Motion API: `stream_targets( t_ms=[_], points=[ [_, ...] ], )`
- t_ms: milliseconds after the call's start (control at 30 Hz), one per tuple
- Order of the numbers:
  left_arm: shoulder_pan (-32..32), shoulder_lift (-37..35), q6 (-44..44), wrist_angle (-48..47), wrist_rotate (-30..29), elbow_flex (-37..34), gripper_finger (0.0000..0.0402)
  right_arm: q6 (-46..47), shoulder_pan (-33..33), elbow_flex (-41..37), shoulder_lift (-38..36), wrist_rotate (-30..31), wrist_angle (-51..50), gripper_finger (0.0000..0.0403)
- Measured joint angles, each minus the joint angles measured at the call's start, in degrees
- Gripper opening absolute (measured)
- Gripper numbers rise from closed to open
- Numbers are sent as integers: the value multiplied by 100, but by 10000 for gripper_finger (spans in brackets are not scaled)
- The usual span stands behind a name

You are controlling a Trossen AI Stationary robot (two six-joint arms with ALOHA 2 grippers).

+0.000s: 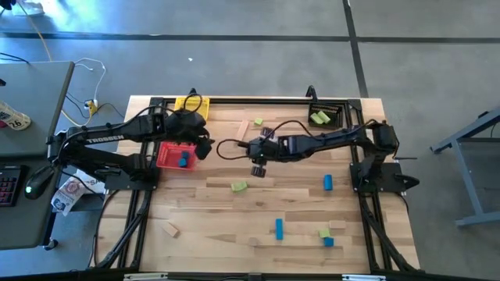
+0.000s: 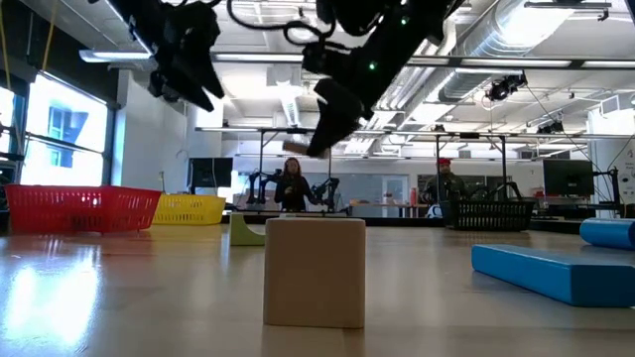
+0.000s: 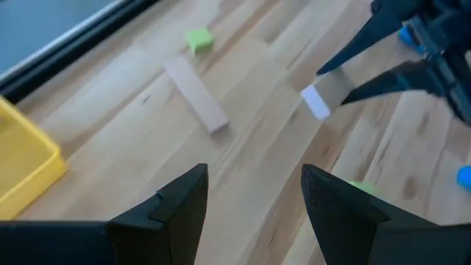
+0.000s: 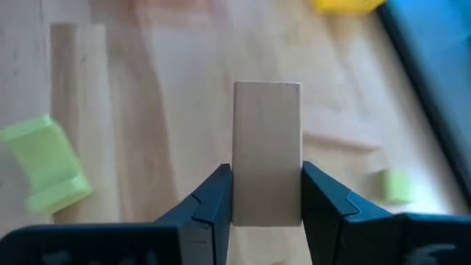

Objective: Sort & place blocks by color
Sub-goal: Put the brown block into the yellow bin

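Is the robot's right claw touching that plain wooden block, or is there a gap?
Touching. The right wrist view shows the right gripper with both fingers pressed flat against the sides of the tan block, no gap on either side.

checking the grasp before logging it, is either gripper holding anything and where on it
The right gripper holds a tan wooden block, fingers on its two long sides near one end. The left gripper is open and holds nothing.

- Tan bar [image 4: 266,151] between the right end effector [image 4: 266,210] fingers: plain matt wood, smooth.
- Worktop [image 1: 266,207]: pale wood planks, slightly glossy.
- Red basket [image 2: 79,208]: mesh.
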Motion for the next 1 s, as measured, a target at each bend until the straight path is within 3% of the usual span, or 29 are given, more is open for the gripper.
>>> stream_targets(
  t_ms=[200,533,1000],
  points=[
    [0,0,-269,556,-1,0,202,-1010,91,0,-77,564,533,100],
    [-7,0,-584,969,155,0,202,-2691,263,5,-77,778,1934,100],
    [-71,0,-752,1523,414,0,202,-3049,232,5,-77,1302,2522,100]
  ],
)
